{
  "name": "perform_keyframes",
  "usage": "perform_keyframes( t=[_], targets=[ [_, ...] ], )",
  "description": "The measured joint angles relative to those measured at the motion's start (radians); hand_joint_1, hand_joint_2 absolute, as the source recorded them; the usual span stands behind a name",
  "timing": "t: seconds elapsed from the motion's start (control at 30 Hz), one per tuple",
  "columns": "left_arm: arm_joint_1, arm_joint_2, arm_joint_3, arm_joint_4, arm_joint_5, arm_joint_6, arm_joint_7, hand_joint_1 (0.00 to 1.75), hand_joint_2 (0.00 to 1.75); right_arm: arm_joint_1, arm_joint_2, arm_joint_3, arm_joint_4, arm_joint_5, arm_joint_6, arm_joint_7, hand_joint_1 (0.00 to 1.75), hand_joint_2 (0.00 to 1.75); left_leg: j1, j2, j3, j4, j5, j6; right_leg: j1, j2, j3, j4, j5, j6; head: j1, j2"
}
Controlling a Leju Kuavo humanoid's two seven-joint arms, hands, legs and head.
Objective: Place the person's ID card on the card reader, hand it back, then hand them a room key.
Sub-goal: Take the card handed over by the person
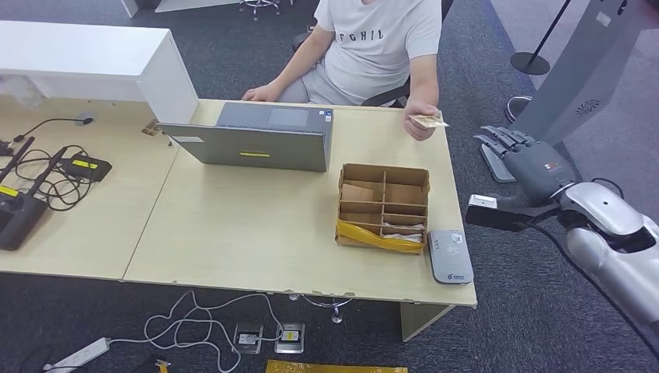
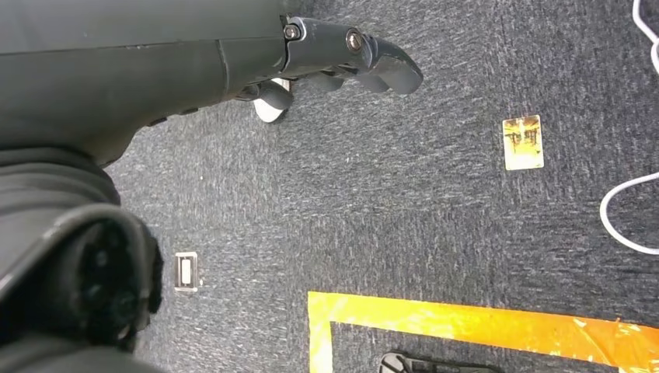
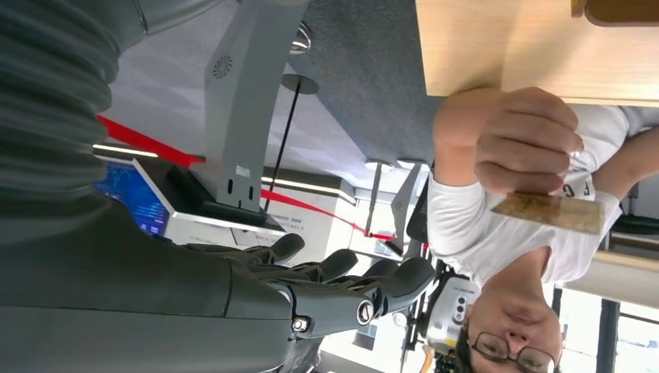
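Observation:
A person in a white T-shirt sits behind the desk and holds a tan ID card over the desk's far right corner. My right hand hovers to the right of the desk, off its edge, fingers stretched out and apart, holding nothing, a short way from the card. The grey card reader lies at the desk's front right corner. Beside it stands a cardboard divider box with cards in its compartments. My left hand hangs over the carpet, fingers loosely extended, with nothing in it.
A grey laptop sits at the desk's far middle. Cables and a black device lie on the left desk. A grey kiosk stand rises right behind my right hand. On the carpet lie a small brass floor socket cover and orange tape.

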Motion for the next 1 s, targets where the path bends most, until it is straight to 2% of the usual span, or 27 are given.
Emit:
perform_keyframes(
  t=[0.13, 0.37, 0.93, 0.97, 1.0],
  targets=[
    [0.0, 0.0, -0.002, 0.0, 0.0, 0.0, 0.007, 0.0, 0.0, -0.007, 0.043, 0.002, 0.06, -0.003, -0.041, -0.016, 0.0, 1.75, 0.0, 0.0, 0.0, 0.0, 0.0, 0.0, 0.0, 0.0, 0.0, 0.0, 0.0, 0.0, 0.0, 0.0],
    [0.001, 0.0, -0.002, 0.0, -0.001, -0.001, 0.028, 0.0, 0.0, -0.021, 0.096, -0.005, 0.137, -0.039, -0.048, -0.012, 0.0, 1.75, 0.0, -0.001, 0.0, 0.0, 0.0, 0.0, 0.0, -0.002, 0.0, 0.0, 0.0, 0.0, 0.0, 0.0],
    [0.001, 0.0, -0.027, 0.0, -0.01, 0.001, 0.002, 0.0, 0.0, -0.038, 0.165, -0.068, 0.264, -0.056, -0.104, -0.015, 0.0, 1.75, 0.0, -0.002, 0.0, 0.0, 0.0, 0.0, 0.0, -0.002, 0.0, 0.0, 0.0, 0.0, 0.0, 0.0],
    [0.001, 0.0, -0.027, 0.0, -0.011, 0.001, 0.002, 0.0, 0.0, -0.038, 0.167, -0.071, 0.271, -0.053, -0.109, -0.016, 0.31, 1.75, 0.0, -0.002, 0.0, 0.0, 0.0, 0.0, 0.0, -0.002, 0.0, 0.0, 0.0, 0.0, 0.0, 0.0],
    [0.001, 0.0, -0.027, 0.0, -0.012, 0.001, 0.003, 0.0, 0.0, -0.038, 0.17, -0.073, 0.278, -0.049, -0.114, -0.017, 0.75, 1.75, 0.0, -0.002, 0.0, 0.0, 0.0, 0.0, 0.0, -0.002, 0.0, 0.0, 0.0, 0.0, 0.0, 0.0]
  ],
)
